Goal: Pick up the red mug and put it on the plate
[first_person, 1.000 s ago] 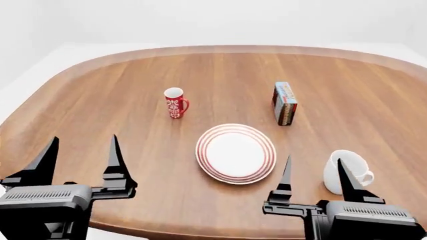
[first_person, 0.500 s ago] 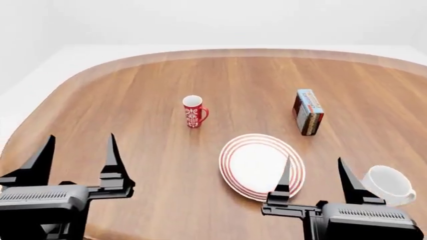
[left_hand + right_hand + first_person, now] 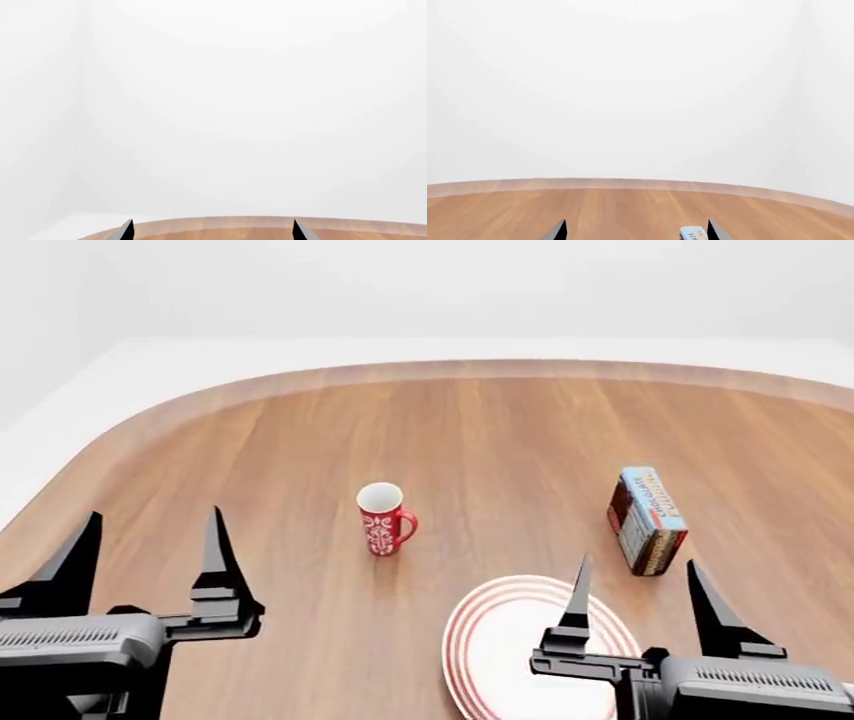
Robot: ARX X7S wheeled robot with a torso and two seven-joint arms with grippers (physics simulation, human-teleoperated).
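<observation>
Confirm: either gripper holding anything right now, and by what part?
Nothing held. Left gripper and right gripper are both open and empty; the red mug stands untouched on the table.

head view looks forward and down from above the near edge of the table (image 3: 467, 430), both arms low in the foreground. left wrist view faces level across the table (image 3: 267, 227), catching only its far rim and white wall. right wrist view, also level, shows more table (image 3: 627, 210). tin (image 3: 647, 520) appears in head and right wrist (image 3: 694, 233) views.
</observation>
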